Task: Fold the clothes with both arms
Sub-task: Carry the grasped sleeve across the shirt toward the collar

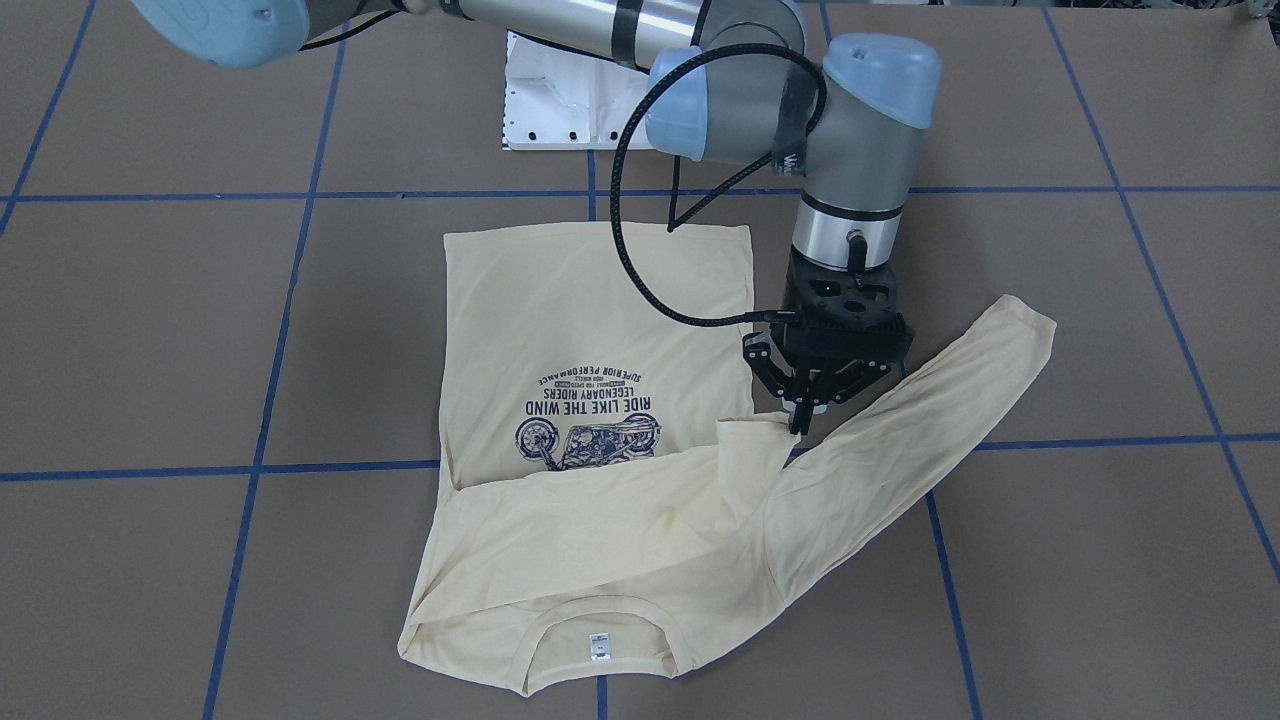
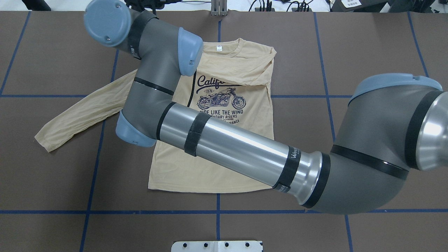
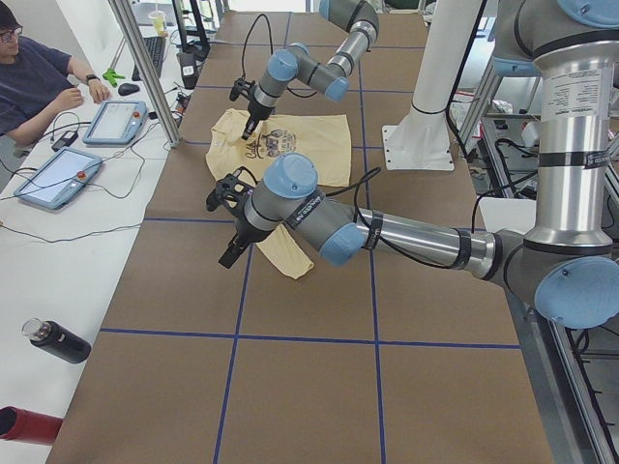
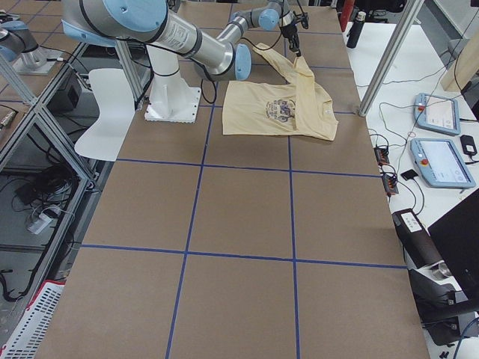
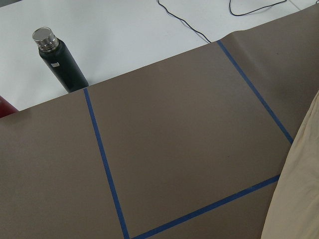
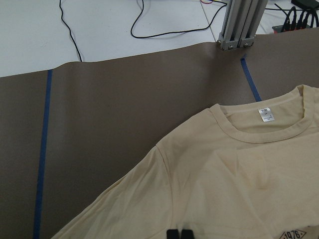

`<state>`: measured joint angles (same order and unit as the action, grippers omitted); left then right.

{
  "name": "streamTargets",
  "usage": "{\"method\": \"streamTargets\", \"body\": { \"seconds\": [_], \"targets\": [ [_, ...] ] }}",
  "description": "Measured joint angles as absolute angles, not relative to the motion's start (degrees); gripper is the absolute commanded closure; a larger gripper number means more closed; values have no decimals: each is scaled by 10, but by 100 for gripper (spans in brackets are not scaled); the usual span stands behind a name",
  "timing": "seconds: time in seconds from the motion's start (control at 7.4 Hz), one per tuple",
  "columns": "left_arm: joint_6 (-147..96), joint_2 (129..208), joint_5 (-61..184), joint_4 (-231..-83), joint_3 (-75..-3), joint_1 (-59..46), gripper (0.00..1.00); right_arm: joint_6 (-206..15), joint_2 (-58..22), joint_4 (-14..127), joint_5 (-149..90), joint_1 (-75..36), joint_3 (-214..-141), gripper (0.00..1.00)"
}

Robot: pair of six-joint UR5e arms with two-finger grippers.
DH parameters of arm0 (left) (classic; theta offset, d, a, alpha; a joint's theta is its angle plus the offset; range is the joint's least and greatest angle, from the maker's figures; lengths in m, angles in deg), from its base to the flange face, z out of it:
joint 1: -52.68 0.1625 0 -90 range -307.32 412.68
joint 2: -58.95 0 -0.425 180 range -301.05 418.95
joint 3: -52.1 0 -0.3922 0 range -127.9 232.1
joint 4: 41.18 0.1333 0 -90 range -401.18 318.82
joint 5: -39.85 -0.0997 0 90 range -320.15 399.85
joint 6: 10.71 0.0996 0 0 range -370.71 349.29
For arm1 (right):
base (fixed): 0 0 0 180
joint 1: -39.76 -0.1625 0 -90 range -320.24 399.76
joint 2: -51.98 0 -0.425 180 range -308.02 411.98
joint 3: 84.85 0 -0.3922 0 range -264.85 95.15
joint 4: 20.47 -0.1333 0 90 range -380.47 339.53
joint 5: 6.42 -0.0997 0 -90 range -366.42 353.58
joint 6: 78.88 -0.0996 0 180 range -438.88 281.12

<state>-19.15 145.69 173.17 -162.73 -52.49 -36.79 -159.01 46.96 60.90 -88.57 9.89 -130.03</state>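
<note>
The cream-yellow T-shirt [image 1: 580,330] lies flat, print side up, with its collar and white label [image 1: 598,645] away from the robot. One sleeve [image 1: 560,530] is folded across the chest. The other sleeve [image 1: 930,410] lies stretched out on the robot's left. My right arm reaches across. Its gripper [image 1: 800,420] is shut on the shirt fabric at that sleeve's armpit, and its closed tips show in the right wrist view [image 6: 178,234]. My left gripper [image 3: 232,253] hangs above the table by the sleeve's end. I cannot tell if it is open.
The white pedestal base [image 1: 560,100] stands behind the shirt's hem. A black bottle [image 5: 62,62] stands on the white side table. An operator [image 3: 29,77] sits by two tablets [image 3: 58,174]. Blue tape lines cross the brown table top [image 1: 150,330].
</note>
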Motion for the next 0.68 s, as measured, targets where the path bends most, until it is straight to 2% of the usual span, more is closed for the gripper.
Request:
{"method": "streamTargets", "body": {
  "seconds": [0.41, 0.68],
  "targets": [
    [-191, 1457, 1732, -1627, -525, -368, 0, -1606, 500, 611, -894, 98, -1288, 1],
    [-189, 1457, 1731, -1635, -529, -367, 0, -1596, 502, 652, -944, 73, -1306, 0]
  ]
}}
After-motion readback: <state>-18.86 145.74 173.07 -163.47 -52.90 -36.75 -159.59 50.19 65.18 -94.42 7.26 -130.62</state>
